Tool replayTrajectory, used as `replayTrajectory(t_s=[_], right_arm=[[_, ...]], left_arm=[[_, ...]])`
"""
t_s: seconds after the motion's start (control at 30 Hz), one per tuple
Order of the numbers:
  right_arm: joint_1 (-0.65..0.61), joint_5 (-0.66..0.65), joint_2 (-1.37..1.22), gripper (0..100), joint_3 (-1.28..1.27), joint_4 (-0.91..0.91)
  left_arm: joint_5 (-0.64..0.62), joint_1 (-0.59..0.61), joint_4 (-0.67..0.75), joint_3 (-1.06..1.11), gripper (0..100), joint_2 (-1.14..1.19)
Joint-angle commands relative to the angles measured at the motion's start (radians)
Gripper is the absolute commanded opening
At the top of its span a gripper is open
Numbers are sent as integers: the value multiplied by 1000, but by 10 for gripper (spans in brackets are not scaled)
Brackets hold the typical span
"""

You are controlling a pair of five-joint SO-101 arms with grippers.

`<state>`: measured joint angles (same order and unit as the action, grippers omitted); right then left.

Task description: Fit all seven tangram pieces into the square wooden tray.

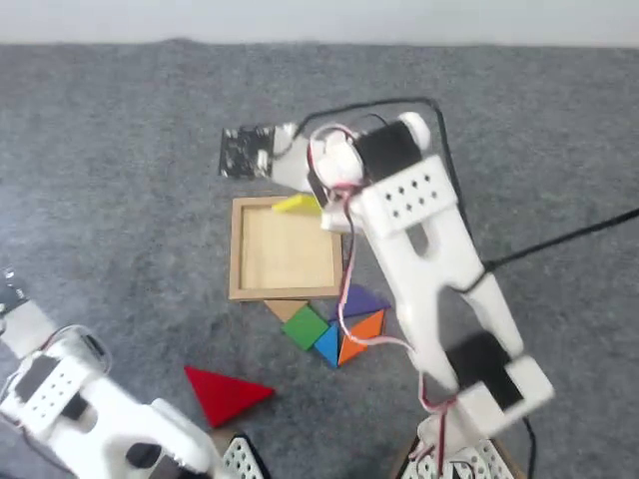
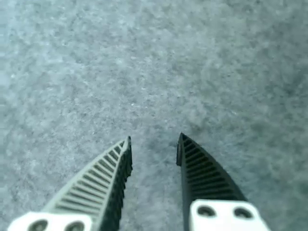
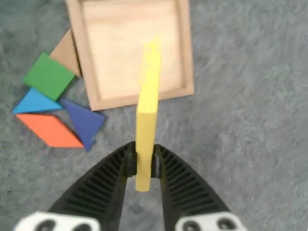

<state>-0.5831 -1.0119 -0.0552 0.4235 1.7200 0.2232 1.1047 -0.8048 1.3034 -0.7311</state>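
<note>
High view: the square wooden tray (image 1: 240,249) lies at centre, its recess bare; a flat yellow wooden piece (image 1: 297,204) hangs over its 1 o'clock rim; a red wooden triangle (image 1: 225,392) lies at the tray's 7 o'clock, well apart. Left wrist view: the left gripper (image 2: 154,144) gapes over grey felt (image 2: 144,57), holding nothing. Right wrist view: the right gripper (image 3: 143,161) clamps the yellow piece edge-on above the tray, probably so it can be lowered inside the rim; no legible writing noted.
</note>
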Motion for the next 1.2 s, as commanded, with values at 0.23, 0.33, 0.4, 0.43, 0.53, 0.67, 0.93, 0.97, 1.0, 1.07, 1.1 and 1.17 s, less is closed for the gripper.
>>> replayTrajectory(t_s=[0.23, 0.33, 0.4, 0.43, 0.53, 0.67, 0.93, 0.97, 1.0, 1.07, 1.1, 1.17], right_arm=[[-61, -37, 441, 9, -675, -516], [-61, -34, 472, 9, -862, -727], [-59, -37, 464, 9, -942, -840], [-59, -37, 453, 9, -965, -892], [-64, -37, 384, 8, -980, -1000], [-65, -12, 246, 8, -980, -1176], [-88, -3, 77, 8, -980, -1320], [-88, -3, 68, 8, -980, -1333], [-88, -3, 62, 8, -980, -1340], [-97, -2, 48, 8, -980, -1342], [-102, 6, 36, 8, -980, -1353], [-111, 63, -4, 8, -980, -1412]], left_arm=[[20, -18, 26, -10, 160, -21], [20, -18, 26, -10, 160, -21], [20, -18, 28, -10, 160, -21], [20, -20, 29, -10, 160, -21], [20, -20, 29, -10, 160, -21], [20, -18, 29, -10, 160, -21], [20, -29, -17, -36, 159, -18], [23, -52, -25, -36, 159, -18], [25, -66, -26, -36, 159, -18], [25, -86, -43, -38, 159, -17], [26, -98, -51, -38, 159, -17], [29, -140, -57, -45, 159, -17]])
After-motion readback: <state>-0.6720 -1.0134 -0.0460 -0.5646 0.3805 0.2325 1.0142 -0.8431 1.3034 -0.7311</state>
